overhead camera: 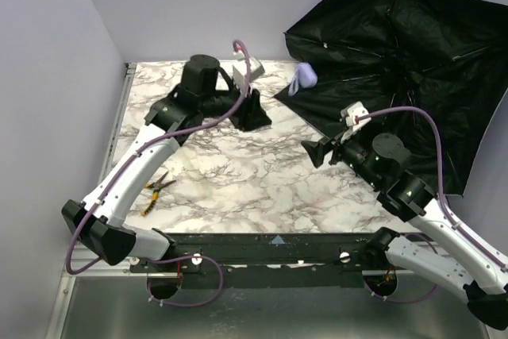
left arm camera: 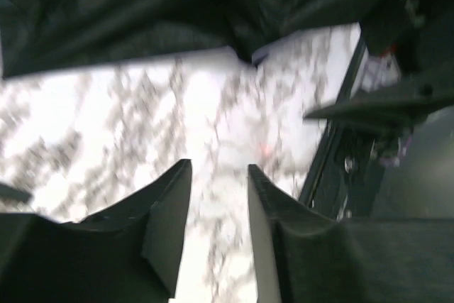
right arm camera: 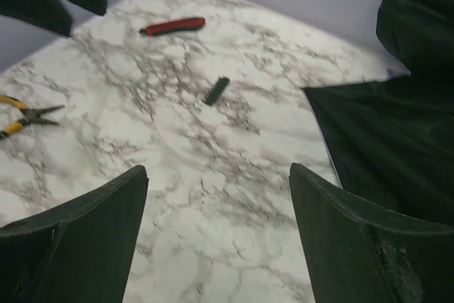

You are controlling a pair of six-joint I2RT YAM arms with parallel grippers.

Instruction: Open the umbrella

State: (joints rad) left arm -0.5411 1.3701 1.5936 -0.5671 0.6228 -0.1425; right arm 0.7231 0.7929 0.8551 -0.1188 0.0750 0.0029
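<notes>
The umbrella [overhead camera: 405, 61] stands open at the table's back right, its black lining and ribs facing me and its small lavender handle [overhead camera: 304, 77] poking out on the left. Its canopy fills the top of the left wrist view [left arm camera: 142, 12] and the right side of the right wrist view [right arm camera: 397, 147]. My left gripper [overhead camera: 260, 119] [left arm camera: 218, 169] hovers over the marble just left of the canopy edge, its jaws a narrow gap apart with nothing between them. My right gripper [overhead camera: 311, 152] [right arm camera: 216, 172] is wide open and empty beside the canopy's near edge.
Yellow-handled pliers [overhead camera: 156, 191] [right arm camera: 25, 118] lie near the left arm. A red-handled cutter [right arm camera: 172, 26] and a small black piece [right arm camera: 216, 91] rest on the marble table [overhead camera: 238, 188]. Walls close off the back and the left.
</notes>
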